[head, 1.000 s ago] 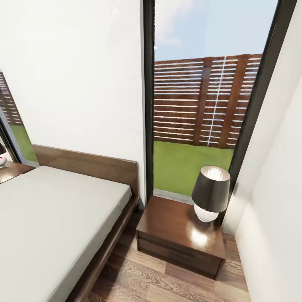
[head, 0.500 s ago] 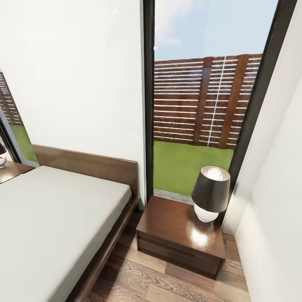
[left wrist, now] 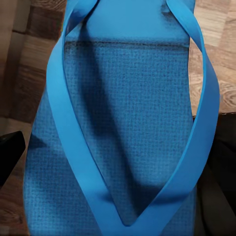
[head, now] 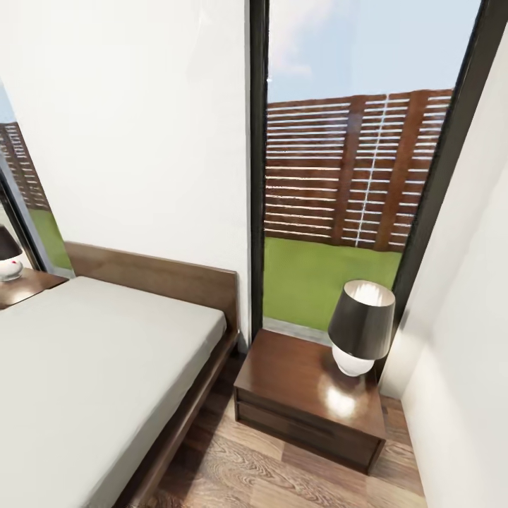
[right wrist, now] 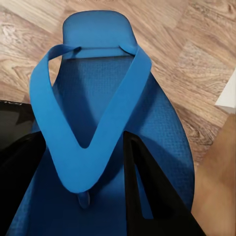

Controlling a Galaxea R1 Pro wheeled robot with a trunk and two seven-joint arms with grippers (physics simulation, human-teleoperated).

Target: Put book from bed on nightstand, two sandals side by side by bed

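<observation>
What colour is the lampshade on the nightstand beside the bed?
Dark brown-black, with a pale inside; the lampshade shows best in the head view.

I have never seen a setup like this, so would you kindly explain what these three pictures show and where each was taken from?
This is a simulated wheeled robot with two arms. The large picture comes from its head camera: a bed with a grey mattress, a dark nightstand carrying a lamp, and a tall window onto grass and a fence. The other two come from cameras near each arm's fingers. The left wrist view looks closely at a blue sandal above wood floor. The right wrist view shows the other blue sandal with a dark finger across it, apparently holding it.
</observation>
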